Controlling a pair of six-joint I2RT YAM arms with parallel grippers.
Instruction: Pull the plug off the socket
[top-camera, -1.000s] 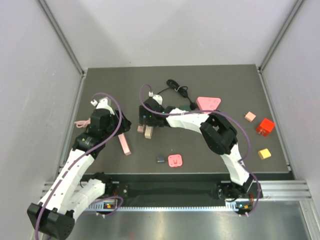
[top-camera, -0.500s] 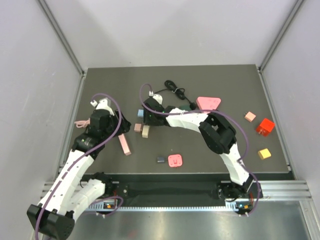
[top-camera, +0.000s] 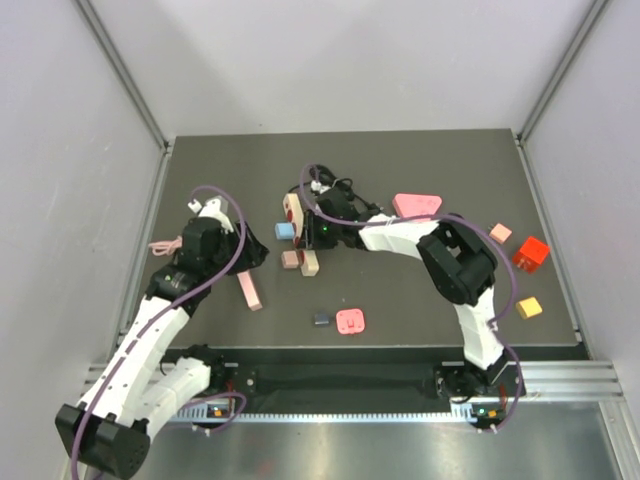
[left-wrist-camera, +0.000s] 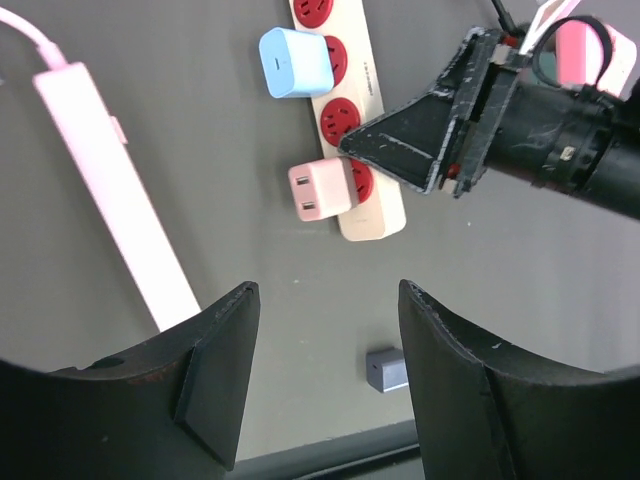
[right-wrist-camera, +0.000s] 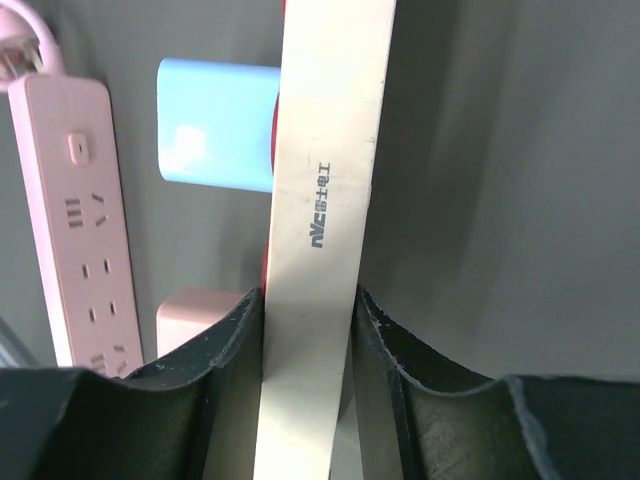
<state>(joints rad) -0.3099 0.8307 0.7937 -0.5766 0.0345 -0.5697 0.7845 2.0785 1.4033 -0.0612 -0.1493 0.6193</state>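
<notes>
Top external view: the cream power strip (top-camera: 298, 236) sits left of the middle of the table (top-camera: 420, 290), running from 12 to 6 o'clock. The blue plug (top-camera: 284, 230) and the pink plug (top-camera: 291, 258) jut from its 9 o'clock side, both seated in it. The right gripper (top-camera: 314, 234) reaches in from 3 o'clock, right on the strip's middle. The left gripper (top-camera: 257, 252) hangs at 8 o'clock of the strip, apart from it. A pink strip (top-camera: 250, 291) lies at 7 o'clock and a pink triangle (top-camera: 417, 206) off at 2 o'clock.

Left wrist view: the left gripper (left-wrist-camera: 328, 295) is spread wide, with nothing but bare table between its fingers (left-wrist-camera: 215, 370). Up at 12 o'clock there's the power strip (left-wrist-camera: 372, 215), red sockets showing. The blue plug (left-wrist-camera: 300, 62) is toward its far end, and the pink plug (left-wrist-camera: 320, 190) is nearer, just above the finger gap. The right gripper (left-wrist-camera: 400, 140), a black wedge, meets the strip from 3 o'clock between the two plugs. The pink strip (left-wrist-camera: 115, 190) slants at 10 o'clock, and a small grey block (left-wrist-camera: 385, 370) lies by the right-hand finger.

Right wrist view: the right gripper (right-wrist-camera: 308, 300) is pinching the power strip (right-wrist-camera: 320, 150), a finger pressed on either side. The blue plug (right-wrist-camera: 215, 125) sticks out at 9 o'clock, the pink plug (right-wrist-camera: 190, 315) at 8 o'clock just beside the left-hand finger. The pink strip (right-wrist-camera: 80, 220) runs along the far left.
</notes>
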